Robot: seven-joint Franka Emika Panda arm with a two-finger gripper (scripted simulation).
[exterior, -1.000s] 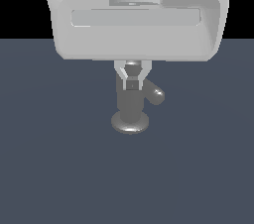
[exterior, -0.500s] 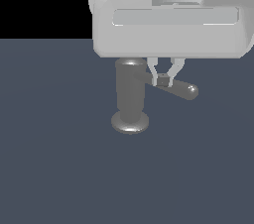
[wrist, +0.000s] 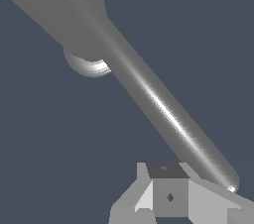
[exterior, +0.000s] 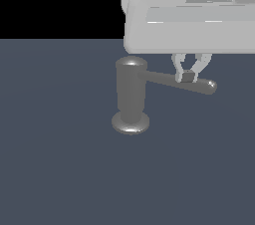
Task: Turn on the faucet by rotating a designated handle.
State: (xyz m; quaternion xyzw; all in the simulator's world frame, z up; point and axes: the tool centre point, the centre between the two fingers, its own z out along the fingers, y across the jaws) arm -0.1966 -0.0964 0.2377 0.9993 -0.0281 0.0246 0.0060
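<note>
Pushing the handle (exterior: 179,81) round, gripper (exterior: 188,75) near its outer end.
Can't tell if the fingers clamp the rod or just touch it. Faucet (exterior: 131,94) stands upright mid-table (exterior: 60,169); handle sticks out sideways.

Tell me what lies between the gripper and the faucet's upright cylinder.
In the exterior view, only the handle spans from the faucet to the gripper; no other object lies there. The floor under that stretch is bare.

Flat, even render light — sharp throughout — glare streaks the handle (wrist: 163,114).
</note>
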